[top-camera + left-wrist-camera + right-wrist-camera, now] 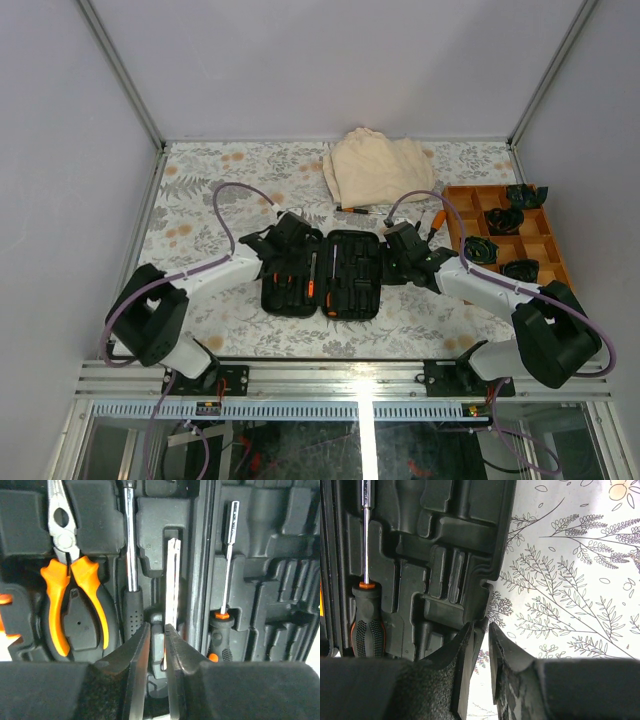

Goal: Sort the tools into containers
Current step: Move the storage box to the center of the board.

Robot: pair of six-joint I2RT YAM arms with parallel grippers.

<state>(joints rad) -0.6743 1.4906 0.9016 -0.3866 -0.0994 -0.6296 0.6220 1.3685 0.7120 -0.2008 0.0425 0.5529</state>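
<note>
Tool case [320,272] lies open mid-frame on the worktop [200,200], pliers [70,585] and screwdrivers [131,610] slotted. Left end effector [157,627] straddles a metal shaft [173,580], right end effector [481,626] straddles the case's rim. Both are nearly pressed together; I cannot tell whether they are pinching. Beige cloth [378,168] above, orange tray [468,205] right.

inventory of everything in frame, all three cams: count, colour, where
black hard-plastic tool case: one, open flat, table centre
orange-handled pliers: one, orange and steel, case's left half
black-handled screwdriver: one, steel shaft, right beside pliers
thin metal shaft: one, silver, left half, at left claw's fingertips
black-and-orange-handled screwdriver: one, case's right half
small loose tools: two, partly orange, near cloth and tray
beige folded cloth: one, far centre
orange compartment tray: one, table's right side
black coiled items: four, in tray compartments
floral table cover: one, white-grey
left claw: black, over case's left half
right claw: black, at case's right rim
</note>
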